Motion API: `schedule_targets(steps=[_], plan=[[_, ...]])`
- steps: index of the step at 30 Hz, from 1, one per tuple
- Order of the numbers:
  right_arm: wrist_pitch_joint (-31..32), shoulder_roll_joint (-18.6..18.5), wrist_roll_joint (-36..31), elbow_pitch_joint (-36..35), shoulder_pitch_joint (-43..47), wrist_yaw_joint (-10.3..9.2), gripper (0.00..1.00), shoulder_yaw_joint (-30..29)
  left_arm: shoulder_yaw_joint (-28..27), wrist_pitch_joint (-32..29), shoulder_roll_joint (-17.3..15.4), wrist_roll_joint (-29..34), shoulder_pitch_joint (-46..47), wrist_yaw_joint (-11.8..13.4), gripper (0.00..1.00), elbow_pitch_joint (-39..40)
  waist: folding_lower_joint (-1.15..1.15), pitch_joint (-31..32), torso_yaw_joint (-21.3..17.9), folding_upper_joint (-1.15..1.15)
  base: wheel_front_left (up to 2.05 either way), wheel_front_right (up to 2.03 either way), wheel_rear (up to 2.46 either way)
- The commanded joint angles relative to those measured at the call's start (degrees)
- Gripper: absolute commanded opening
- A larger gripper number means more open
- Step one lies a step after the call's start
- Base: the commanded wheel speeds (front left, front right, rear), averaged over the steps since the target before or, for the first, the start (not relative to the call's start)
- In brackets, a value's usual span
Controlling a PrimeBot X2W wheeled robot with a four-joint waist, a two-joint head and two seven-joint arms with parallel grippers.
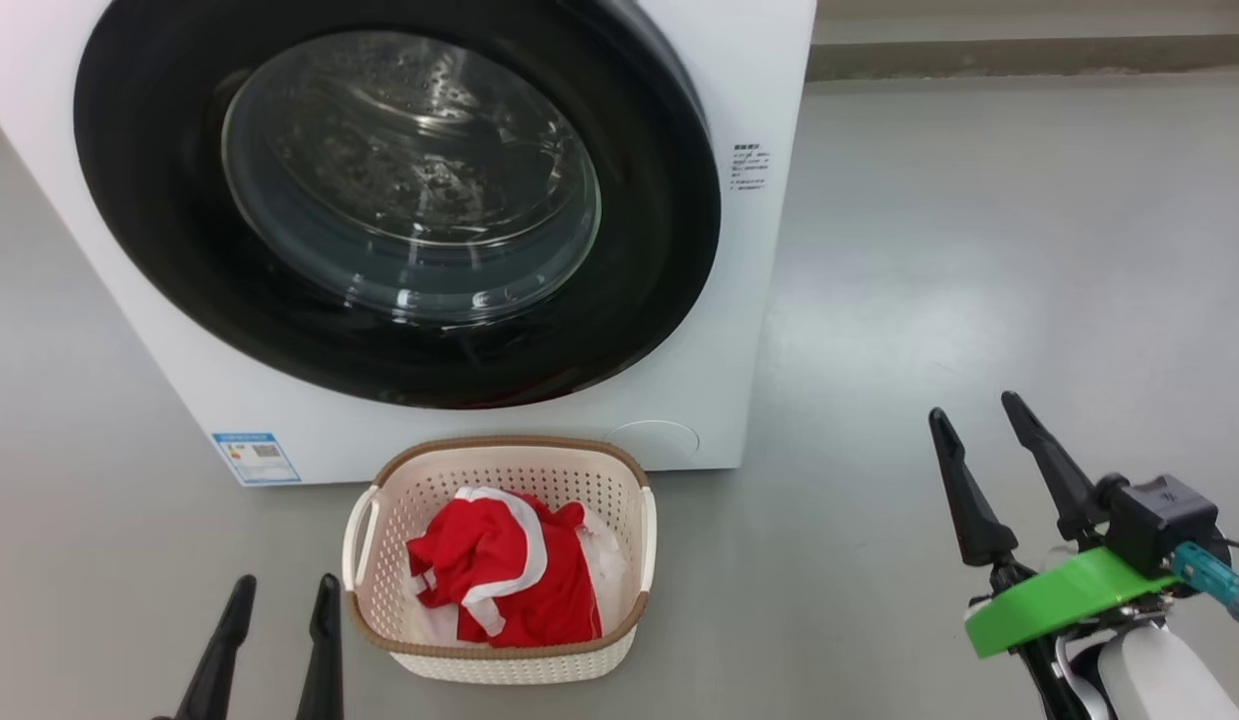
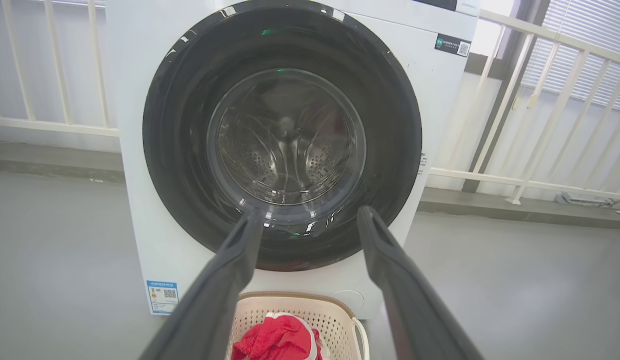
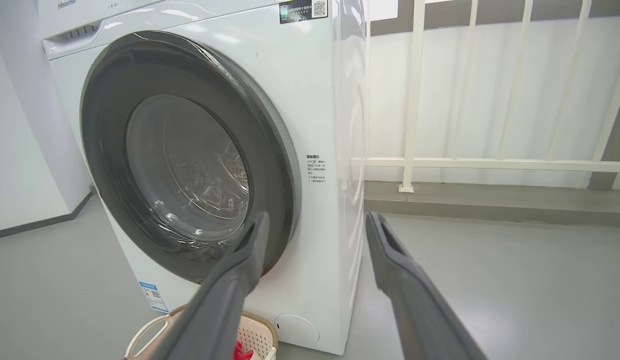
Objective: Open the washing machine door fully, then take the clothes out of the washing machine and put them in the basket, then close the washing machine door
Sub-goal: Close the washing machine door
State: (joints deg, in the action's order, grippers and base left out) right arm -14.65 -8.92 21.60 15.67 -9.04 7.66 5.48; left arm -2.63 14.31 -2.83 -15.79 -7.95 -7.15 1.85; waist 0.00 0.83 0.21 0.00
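Down at the lower left of the head view, my left gripper (image 1: 286, 580) points straight up the picture. Its two dark fingers stand apart with nothing between them, just left of the basket (image 1: 509, 443). The basket sits on the floor (image 1: 979, 250) right in front of the washing machine (image 1: 759, 300), and the clothes (image 1: 509, 570) lie bunched inside it, red with white stripes. Above it the washing machine door (image 1: 659, 250) sits shut against the white front, black rim around the bulging glass. Over at the lower right, my right gripper (image 1: 973, 405) leans a little leftward, fingers spread wide and empty, well apart from both basket and machine. A green collar (image 1: 1059, 600) rings its wrist above the pale forearm. The floor is smooth grey with a soft sheen, and a low grey kerb (image 1: 1029, 55) runs along the back. A blue label (image 1: 255, 457) marks the machine's lower left corner. The left wrist view looks square at the door and gives me the perforated steel drum (image 2: 284, 150) through the glass. It also shows a white railing (image 2: 540, 100) on either side of the machine and window blinds (image 2: 580, 45) at the far right. The right wrist view comes in from an angle, adding the machine's glossy side panel (image 3: 350, 125) and a round flap (image 3: 295, 329) low on the front.
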Motion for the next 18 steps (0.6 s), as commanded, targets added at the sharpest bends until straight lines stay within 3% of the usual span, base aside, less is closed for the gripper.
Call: schedule_targets(steps=[1, 18], plan=[[-0.3, -0.6, 0.4, -2.1, -0.4, -0.17, 1.00, 1.7, -2.2, 0.7, -0.6, -0.4, 0.8, -0.3, 1.00, 1.8, 0.00, 0.7, -0.7, 0.00, 0.00, 0.00, 0.00], [-0.3, -4.2, 2.2, -12.5, 10.0, -0.17, 1.00, 5.8, -3.8, 0.7, -0.4, 1.9, -3.3, -0.3, 1.00, 3.0, 0.00, 2.7, -2.3, 0.00, 0.00, 0.00, 0.00]])
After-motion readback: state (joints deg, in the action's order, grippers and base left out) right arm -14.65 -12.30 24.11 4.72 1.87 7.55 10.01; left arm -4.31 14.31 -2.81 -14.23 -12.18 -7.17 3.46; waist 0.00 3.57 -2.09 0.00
